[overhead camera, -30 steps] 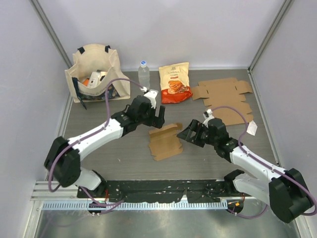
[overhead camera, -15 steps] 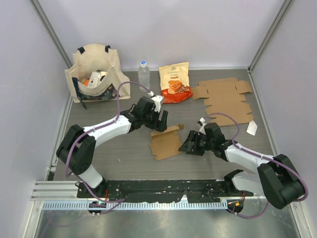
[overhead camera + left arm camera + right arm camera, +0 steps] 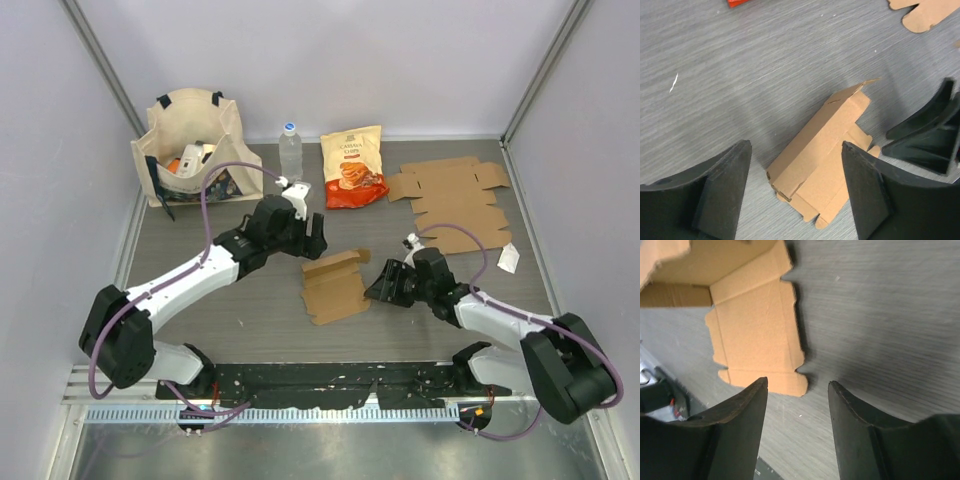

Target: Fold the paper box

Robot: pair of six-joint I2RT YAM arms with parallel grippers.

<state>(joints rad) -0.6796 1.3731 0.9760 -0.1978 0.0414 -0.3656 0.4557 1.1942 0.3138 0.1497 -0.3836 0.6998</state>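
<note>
- Paper box (image 3: 335,285) lies partly folded at the middle of the table (image 3: 240,310), between the two grippers, with one panel raised along its far side.
- Left gripper (image 3: 303,238): jaws wide apart above the box's far-left edge, nothing held.
- Right gripper (image 3: 383,284): jaws parted, low at the box's right edge, nothing gripped. Cannot tell whether it touches the box.
- Flat cardboard blank (image 3: 450,200) lies well apart, far right.

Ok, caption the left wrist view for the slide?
Open left end effector hovering over the partly folded box on the grey table.
</note>
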